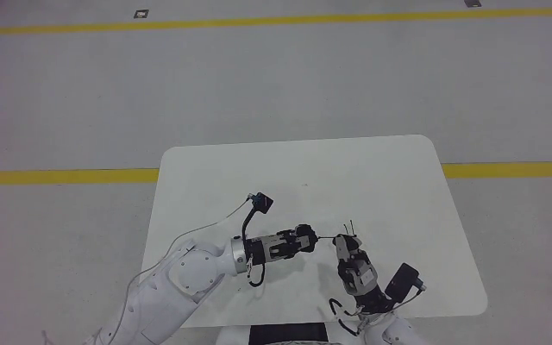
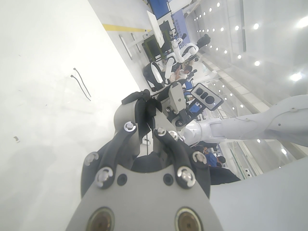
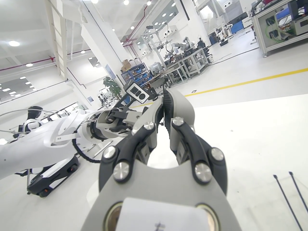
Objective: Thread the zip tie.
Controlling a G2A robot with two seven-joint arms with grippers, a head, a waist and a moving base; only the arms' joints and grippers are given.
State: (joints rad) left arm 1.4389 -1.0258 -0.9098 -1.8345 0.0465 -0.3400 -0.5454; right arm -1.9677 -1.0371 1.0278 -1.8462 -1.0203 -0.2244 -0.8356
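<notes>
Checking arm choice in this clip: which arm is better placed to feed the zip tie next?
Probably the right: the right end effector is shut on the zip tie, whose strap sticks out beyond it, close to the left end effector.

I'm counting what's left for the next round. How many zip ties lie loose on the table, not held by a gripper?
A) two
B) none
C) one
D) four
A: two thin black loose zip ties lie side by side on the white table, apart from the zip tie pinched in the right gripper.
</notes>
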